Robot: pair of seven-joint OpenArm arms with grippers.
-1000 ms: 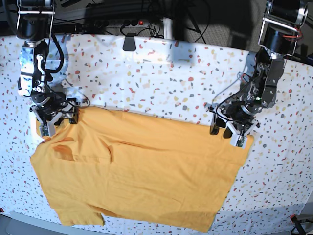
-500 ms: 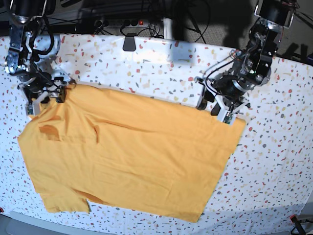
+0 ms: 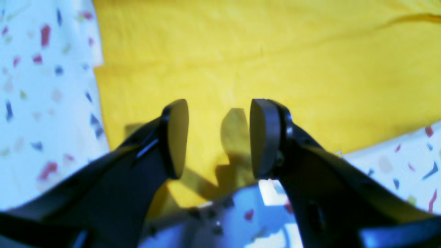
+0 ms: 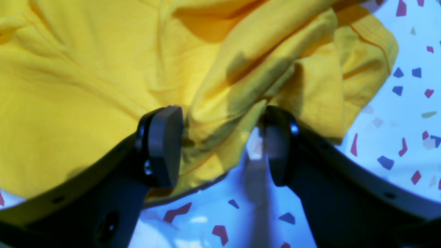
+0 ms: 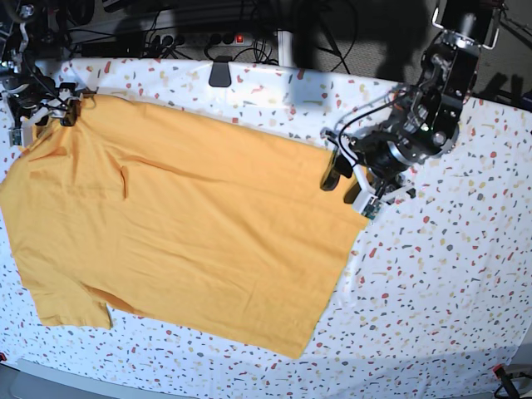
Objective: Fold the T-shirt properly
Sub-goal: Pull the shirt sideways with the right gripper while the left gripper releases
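The mustard T-shirt (image 5: 183,224) lies spread on the speckled tablecloth (image 5: 449,274), slanting from the back left to the front middle. My left gripper (image 5: 345,189) is at the shirt's right corner. In the left wrist view the left gripper (image 3: 218,137) is open, with flat shirt cloth (image 3: 258,51) beneath the jaws and nothing between them. My right gripper (image 5: 41,123) is at the shirt's far-left top corner. In the right wrist view the right gripper (image 4: 222,148) has its jaws wide apart, with a loose bunched fold of shirt (image 4: 241,86) lying between them, not pinched.
A black clamp (image 5: 219,72) sits on the table's back edge. Cables and a power strip (image 5: 208,37) run behind it. The shirt's left side reaches the table's left edge. Bare tablecloth shows at the right and front right.
Both grippers moved back and to the left, dragging the shirt with them. It now lies farther back-left and flatter. The left sleeve's hem has reached the table's left edge.
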